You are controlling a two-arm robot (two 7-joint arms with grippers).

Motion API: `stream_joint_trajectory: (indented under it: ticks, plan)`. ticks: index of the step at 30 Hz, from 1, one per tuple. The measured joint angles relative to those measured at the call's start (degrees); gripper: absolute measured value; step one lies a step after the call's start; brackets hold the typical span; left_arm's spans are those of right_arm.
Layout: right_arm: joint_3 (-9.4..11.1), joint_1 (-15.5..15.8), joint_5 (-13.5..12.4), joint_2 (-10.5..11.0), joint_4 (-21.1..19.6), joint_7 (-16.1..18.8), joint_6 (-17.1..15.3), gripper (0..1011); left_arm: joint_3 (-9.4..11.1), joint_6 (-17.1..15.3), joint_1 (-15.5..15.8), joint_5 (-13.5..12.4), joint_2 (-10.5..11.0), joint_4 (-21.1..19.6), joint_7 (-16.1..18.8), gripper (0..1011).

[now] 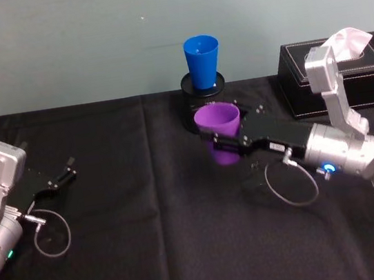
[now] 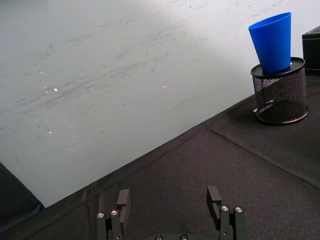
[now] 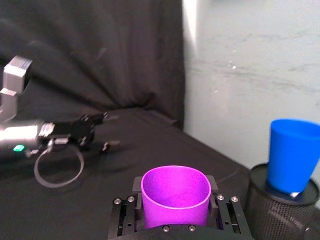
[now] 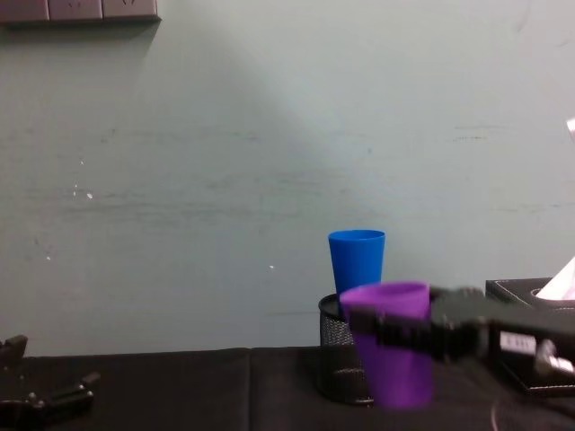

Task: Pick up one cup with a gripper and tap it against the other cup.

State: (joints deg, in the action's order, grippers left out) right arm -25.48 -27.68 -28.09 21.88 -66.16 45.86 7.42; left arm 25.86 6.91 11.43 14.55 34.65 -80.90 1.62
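Note:
The purple cup (image 1: 219,130) is upright with my right gripper (image 1: 225,140) shut on it below the rim, one finger on each side. In the right wrist view the purple cup (image 3: 175,196) stands between the fingers (image 3: 136,184). The blue cup (image 1: 202,60) sits on an upturned black wire-mesh pen holder (image 1: 204,85) at the table's back. The purple cup (image 4: 392,350) is in front of the blue cup (image 4: 357,260), a little lower, and the two stand apart. My left gripper (image 1: 63,178) rests open and empty at the far left.
A black tissue box (image 1: 345,76) with a white tissue stands at the back right, behind my right arm. Black cloth covers the table (image 1: 154,256). A pale wall rises right behind the pen holder (image 2: 279,95).

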Motion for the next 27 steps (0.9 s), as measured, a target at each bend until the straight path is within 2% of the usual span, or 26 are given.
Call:
stream_joint_trajectory:
  ticks: [7, 12, 18, 27]
  plan:
    - [-1.89, -0.29, -0.41, 0.2, 5.65, 3.79, 5.54, 726, 0.0, 0.0, 0.0, 0.0, 0.0, 0.0, 0.0, 1000]
    - [-2.94, -1.27, -0.55, -0.33, 9.0, 5.33, 7.62, 726, 0.0, 0.0, 0.0, 0.0, 0.0, 0.0, 0.0, 1000]
    - [-4.13, -2.52, -0.47, -1.06, 12.71, 6.59, 8.3, 726, 0.0, 0.0, 0.0, 0.0, 0.0, 0.0, 0.0, 1000]
    - [-4.98, -3.12, 0.24, -1.43, 14.44, 6.2, 7.74, 726, 0.0, 0.0, 0.0, 0.0, 0.0, 0.0, 0.0, 1000]
